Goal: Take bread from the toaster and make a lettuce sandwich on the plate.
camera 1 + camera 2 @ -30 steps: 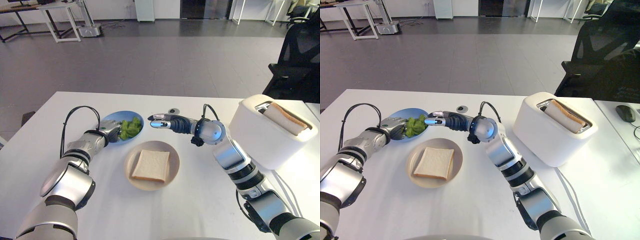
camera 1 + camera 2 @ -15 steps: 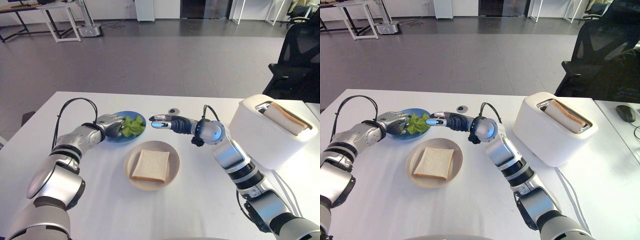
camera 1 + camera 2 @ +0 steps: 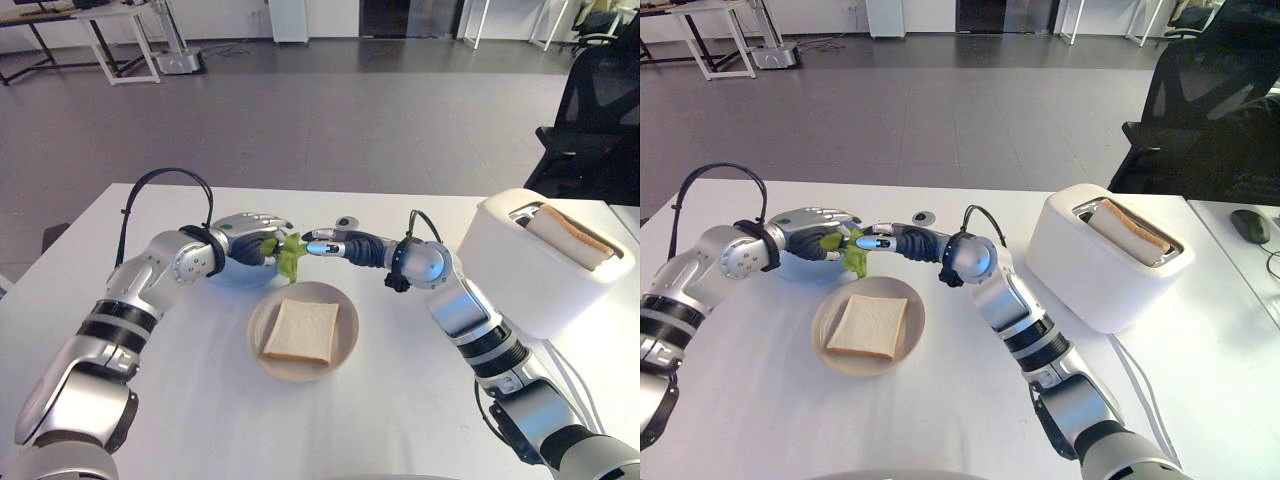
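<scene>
Left eye view: bread slice on plate

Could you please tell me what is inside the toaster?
A bread slice sticks out of the toaster; its lower part is hidden within the slot.

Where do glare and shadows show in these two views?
Left eye view: pale sheen on the floor; soft shadow under the plate rim. Right eye view: the toaster shades the table beside it; no harsh glare.
</scene>
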`<act>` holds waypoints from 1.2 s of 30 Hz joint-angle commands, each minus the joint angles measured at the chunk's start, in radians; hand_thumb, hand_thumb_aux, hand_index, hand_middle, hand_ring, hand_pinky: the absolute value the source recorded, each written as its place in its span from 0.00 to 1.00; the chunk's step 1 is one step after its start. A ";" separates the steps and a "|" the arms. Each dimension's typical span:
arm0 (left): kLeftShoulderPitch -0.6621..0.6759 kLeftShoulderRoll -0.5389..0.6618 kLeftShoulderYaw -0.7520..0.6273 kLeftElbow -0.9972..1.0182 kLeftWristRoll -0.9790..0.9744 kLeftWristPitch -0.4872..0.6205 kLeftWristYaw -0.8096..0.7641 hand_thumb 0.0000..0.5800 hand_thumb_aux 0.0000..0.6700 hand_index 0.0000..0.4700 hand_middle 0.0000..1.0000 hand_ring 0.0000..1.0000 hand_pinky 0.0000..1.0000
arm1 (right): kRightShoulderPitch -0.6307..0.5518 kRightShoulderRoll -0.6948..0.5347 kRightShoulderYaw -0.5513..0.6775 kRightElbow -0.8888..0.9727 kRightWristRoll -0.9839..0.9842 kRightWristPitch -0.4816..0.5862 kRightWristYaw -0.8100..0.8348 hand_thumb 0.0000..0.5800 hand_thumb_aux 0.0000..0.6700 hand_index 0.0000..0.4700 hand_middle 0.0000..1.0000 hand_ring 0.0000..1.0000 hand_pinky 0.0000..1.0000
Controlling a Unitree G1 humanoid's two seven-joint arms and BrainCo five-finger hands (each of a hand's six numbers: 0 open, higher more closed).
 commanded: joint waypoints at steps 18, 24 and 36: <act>0.229 -0.058 0.189 -0.489 -0.213 0.279 -0.232 1.00 1.00 1.00 0.00 0.00 0.00 | 0.005 -0.013 0.005 0.020 -0.008 -0.002 -0.002 0.00 0.00 0.00 0.00 0.00 0.00; 0.271 -0.063 0.142 -0.384 -0.181 0.241 -0.251 1.00 1.00 1.00 0.00 0.00 0.00 | 0.010 -0.015 0.002 0.012 -0.008 0.007 -0.007 0.00 0.00 0.00 0.00 0.00 0.00; 0.313 -0.057 0.145 -0.396 -0.207 0.253 -0.308 1.00 1.00 1.00 0.00 0.00 0.00 | 0.008 -0.019 0.001 0.006 -0.004 0.015 -0.005 0.00 0.00 0.00 0.00 0.00 0.00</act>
